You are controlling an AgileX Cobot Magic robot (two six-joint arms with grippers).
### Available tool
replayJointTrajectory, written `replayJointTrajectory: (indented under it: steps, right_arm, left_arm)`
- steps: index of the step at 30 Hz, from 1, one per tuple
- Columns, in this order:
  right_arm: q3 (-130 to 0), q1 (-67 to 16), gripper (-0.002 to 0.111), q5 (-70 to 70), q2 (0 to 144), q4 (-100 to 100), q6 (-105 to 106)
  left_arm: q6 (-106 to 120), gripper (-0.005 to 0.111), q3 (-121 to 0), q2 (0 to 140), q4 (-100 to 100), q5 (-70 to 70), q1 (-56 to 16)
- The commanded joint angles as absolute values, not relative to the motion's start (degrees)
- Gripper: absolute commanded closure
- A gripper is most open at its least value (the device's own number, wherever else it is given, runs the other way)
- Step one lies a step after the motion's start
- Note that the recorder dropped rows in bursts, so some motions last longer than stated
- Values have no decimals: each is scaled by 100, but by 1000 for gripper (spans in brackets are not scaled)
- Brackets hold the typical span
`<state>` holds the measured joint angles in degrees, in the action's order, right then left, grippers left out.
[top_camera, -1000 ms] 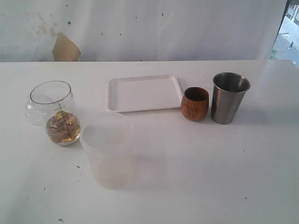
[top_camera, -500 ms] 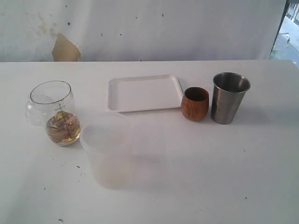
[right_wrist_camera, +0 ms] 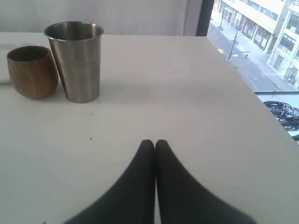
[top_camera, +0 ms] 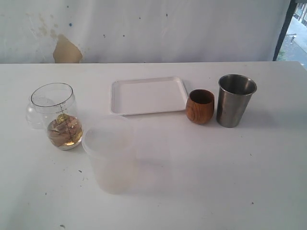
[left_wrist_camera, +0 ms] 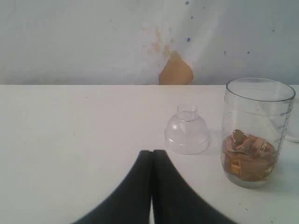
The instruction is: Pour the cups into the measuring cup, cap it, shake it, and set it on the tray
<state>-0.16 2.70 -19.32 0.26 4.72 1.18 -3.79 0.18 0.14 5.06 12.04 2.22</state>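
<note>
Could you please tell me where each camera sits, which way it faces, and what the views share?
Exterior view: raised, looking down across the table at tray and tub; no robot shows.
Left wrist view: low, facing the wall; shut left claw, measuring cup, cap.
Right wrist view: low, toward the window; shut right claw, wooden cup, steel tumbler.
Shared: exterior view shows those four too.

The frosted tub [top_camera: 111, 153] stands in the near middle of the tabletop [top_camera: 216, 182], just beside the measuring cup [top_camera: 60, 117] and in front of the left half of the tray [top_camera: 144, 96]. A clear dome cap [top_camera: 32, 115] sits close behind the measuring cup on its left. The wooden cup [top_camera: 200, 106] and steel tumbler [top_camera: 235, 100] stand with only a thin gap between them — the cup just off the tray's right edge. Bare tabletop spreads in front of that pair and to the tumbler's right — broad room to pass.
</note>
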Motion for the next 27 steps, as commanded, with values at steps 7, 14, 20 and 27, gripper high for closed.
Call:
replayJointTrajectory:
  steps: [7, 14, 20, 27]
  right_arm:
    - [0, 245, 108, -1947, 0, 465, 78]
    - [0, 245, 108, -1947, 0, 465, 78]
    - [0, 245, 108, -1947, 0, 440, 78]
    - [0, 245, 108, -1947, 0, 440, 78]
  left_arm:
    - [-394, 107, 0, 0, 498, 1158, 220]
    - [-394, 107, 0, 0, 498, 1158, 220]
    - [-394, 107, 0, 0, 498, 1158, 220]
    - [-394, 107, 0, 0, 498, 1158, 220]
